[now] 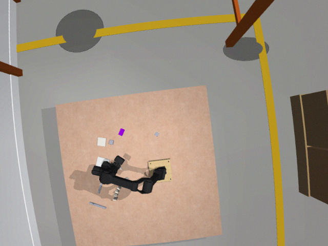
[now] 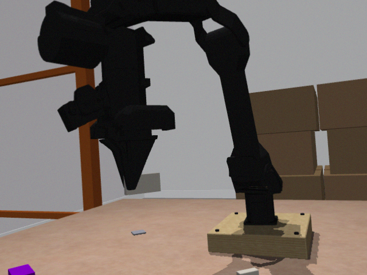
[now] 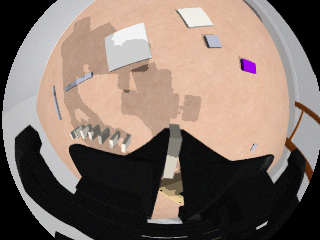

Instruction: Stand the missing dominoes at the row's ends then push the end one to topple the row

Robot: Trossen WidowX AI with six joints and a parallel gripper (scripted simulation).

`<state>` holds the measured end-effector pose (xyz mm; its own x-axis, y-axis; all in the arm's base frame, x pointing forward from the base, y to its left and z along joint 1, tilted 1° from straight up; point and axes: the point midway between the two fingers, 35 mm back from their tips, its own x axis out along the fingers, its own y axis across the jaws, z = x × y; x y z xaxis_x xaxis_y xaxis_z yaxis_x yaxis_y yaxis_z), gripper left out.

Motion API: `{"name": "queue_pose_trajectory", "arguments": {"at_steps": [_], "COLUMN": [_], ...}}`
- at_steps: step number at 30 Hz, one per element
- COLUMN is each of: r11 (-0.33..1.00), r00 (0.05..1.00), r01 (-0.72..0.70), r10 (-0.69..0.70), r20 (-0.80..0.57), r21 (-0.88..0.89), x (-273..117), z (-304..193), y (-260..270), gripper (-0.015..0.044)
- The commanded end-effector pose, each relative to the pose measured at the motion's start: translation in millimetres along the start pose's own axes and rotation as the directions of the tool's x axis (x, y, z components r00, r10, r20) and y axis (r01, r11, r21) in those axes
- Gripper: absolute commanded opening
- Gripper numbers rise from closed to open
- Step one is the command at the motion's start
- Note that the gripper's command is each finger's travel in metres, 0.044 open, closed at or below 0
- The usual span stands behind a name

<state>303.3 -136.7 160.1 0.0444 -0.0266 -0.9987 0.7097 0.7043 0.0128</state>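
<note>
My gripper (image 2: 131,188) (image 3: 174,134) is shut on a pale domino (image 2: 150,183) (image 3: 171,162) and holds it above the table. In the wrist view the domino sticks out between the fingertips. The row of standing pale dominoes (image 1: 116,191) is at the lower left of the overhead view, partly by the arm's shadow. In the wrist view several of them stand left of the gripper, the nearest end domino (image 3: 126,143) close beside the left finger. In the exterior view a pale top (image 2: 248,271) shows at the bottom edge; the rest of the row is out of view.
A purple block (image 1: 121,131) (image 2: 21,270) (image 3: 248,66), white tiles (image 1: 101,141) (image 3: 132,50), a grey tile (image 1: 111,142) (image 3: 213,41) and a small grey tile (image 1: 157,134) (image 2: 138,232) lie about. Two grey bars (image 1: 97,205) (image 3: 79,81) lie beyond the row. The wooden base (image 1: 167,177) (image 2: 257,244) carries the arm.
</note>
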Motion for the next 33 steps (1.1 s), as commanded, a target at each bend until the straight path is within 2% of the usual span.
{"name": "queue_pose_trajectory", "arguments": {"at_steps": [1,3,5,7,9,18,33], "r11": [1.000,0.996,0.946,0.842,0.792,0.798,0.897], "r00": [1.000,1.000,1.000,1.000,1.000,1.000,0.944], "r01": [0.006,0.008,0.011,0.014,0.015,0.014,0.026], "r10": [-0.006,-0.007,-0.010,-0.012,-0.013,-0.021,-0.167], "r20": [-0.007,-0.007,-0.007,-0.008,-0.008,0.005,0.283], "r21": [0.004,0.090,0.324,0.540,0.610,0.602,0.442], "x": [-10,-11,-11,-11,-11,-9,31], "z": [-3,-2,-3,-6,-8,-6,47], "y": [-1,-12,-41,-70,-80,-80,-70], "gripper": [0.0027,0.0027,0.0027,0.0027,0.0027,0.0027,0.0027]}}
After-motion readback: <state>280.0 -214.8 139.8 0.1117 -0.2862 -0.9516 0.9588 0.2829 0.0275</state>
